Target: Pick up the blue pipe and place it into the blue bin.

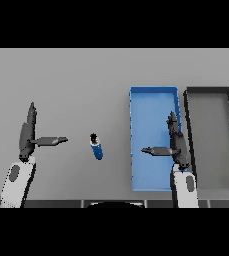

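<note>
Short blue pipe [96, 146] with dark end lies tilted on table [76, 80].

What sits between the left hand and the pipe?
Nothing: in the head view, only bare grey table separates the left hand from the pipe.

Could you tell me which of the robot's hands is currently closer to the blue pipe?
The left hand; its thumb points at the blue pipe across a short gap of table. The right hand hangs over the blue bin, farther off on the pipe's other side.
</note>
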{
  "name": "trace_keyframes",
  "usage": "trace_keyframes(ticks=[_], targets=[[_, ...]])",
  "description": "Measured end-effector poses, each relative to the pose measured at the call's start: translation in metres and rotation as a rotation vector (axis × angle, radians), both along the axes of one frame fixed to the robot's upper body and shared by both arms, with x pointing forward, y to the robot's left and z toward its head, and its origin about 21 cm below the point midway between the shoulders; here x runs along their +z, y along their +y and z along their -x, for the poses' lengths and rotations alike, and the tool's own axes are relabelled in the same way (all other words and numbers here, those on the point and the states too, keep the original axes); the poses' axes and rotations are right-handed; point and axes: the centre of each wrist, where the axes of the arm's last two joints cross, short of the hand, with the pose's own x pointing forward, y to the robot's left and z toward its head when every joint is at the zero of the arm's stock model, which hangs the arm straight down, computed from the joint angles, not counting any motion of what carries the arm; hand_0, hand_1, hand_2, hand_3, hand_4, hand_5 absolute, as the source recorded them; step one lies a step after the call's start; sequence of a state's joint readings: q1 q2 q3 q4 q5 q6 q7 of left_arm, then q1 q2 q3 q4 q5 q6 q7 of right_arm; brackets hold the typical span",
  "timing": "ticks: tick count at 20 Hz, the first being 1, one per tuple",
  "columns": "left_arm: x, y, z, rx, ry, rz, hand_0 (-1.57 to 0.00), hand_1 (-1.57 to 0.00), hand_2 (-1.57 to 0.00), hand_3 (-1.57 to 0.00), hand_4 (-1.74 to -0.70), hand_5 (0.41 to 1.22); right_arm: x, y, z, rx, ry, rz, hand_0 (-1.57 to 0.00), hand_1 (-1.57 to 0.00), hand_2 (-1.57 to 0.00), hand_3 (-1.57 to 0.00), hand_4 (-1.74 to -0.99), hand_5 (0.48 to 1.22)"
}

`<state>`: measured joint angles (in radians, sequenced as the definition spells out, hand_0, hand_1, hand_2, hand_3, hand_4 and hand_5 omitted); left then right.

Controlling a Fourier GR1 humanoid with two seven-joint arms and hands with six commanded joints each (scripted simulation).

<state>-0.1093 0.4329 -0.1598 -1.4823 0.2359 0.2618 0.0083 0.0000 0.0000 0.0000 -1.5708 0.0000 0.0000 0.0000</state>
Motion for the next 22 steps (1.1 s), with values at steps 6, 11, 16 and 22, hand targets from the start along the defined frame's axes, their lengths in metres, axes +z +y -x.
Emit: trace_keyframes(ticks=[6,11,16,22], targets=[[0.002,0.002,-0.004,0.002,-0.014,-0.002,0.0,0.0,0.0,0.0,-0.97,0.594,0.0,0.002,-0.003,0.002,0.001,0.0,0.0,0.0,0.0,0.0,-1.21,0.594],[0.012,0.035,0.001,-0.354,0.02,-0.171,0.0,0.0,0.0,0.0,-0.97,0.597,0.013,-0.012,0.009,0.147,-0.116,0.331,0.0,0.0,0.0,0.0,-1.19,0.586],[0.016,0.035,0.01,-0.498,-0.012,-0.171,0.0,0.0,0.0,0.0,-0.98,0.583,0.018,-0.006,0.012,0.167,-0.103,0.359,0.0,0.0,0.0,0.0,-1.187,0.579],[0.024,0.0,0.038,-0.712,0.119,-0.219,0.0,0.0,0.0,0.0,-1.03,0.496,0.024,-0.007,0.011,0.157,-0.124,0.321,0.0,0.0,0.0,0.0,-1.229,0.576]])
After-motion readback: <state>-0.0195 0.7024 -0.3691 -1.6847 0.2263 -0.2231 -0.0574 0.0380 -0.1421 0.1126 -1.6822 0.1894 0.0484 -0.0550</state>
